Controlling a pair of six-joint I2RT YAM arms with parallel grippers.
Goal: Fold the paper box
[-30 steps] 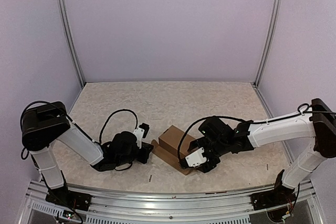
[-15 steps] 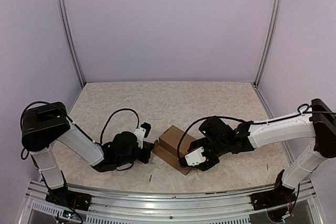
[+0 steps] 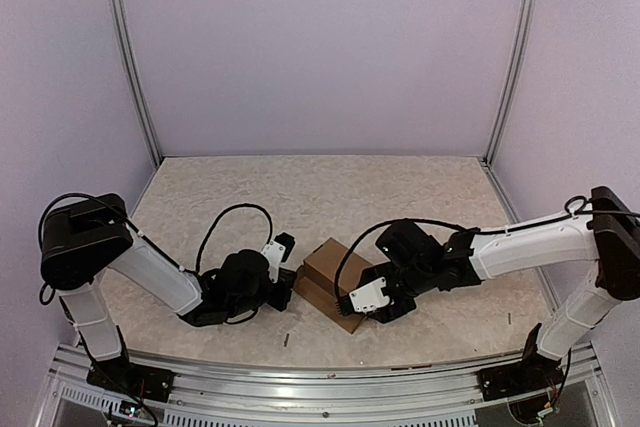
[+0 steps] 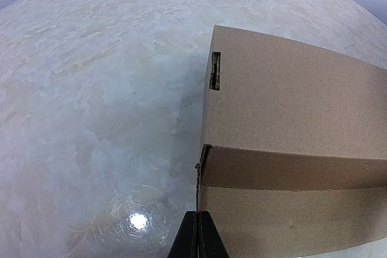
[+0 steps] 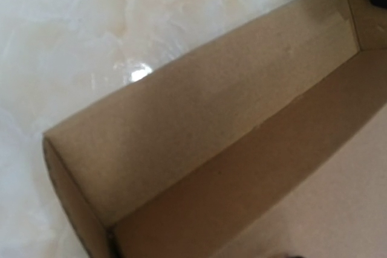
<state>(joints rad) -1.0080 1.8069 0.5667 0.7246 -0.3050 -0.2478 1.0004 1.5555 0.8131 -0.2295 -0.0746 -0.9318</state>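
Cardboard crowds both wrist views, yet only the top view shows you the paper box (image 3: 325, 267) on the table (image 3: 300, 187) between the left gripper (image 3: 290, 283), at its left end, and the right gripper (image 3: 366, 307), on its near right edge. Your left wrist view shows the fingers (image 4: 191, 241) pressed together just off the box's corner; the right claw's spread you cannot tell. Table surface runs on beyond the box's far side.

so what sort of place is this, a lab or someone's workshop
Probably a robotics lab test cell: plain pale walls and aluminium posts enclose a marble-look table, and a left arm and right arm bolted to a metal rail work on a paper box.
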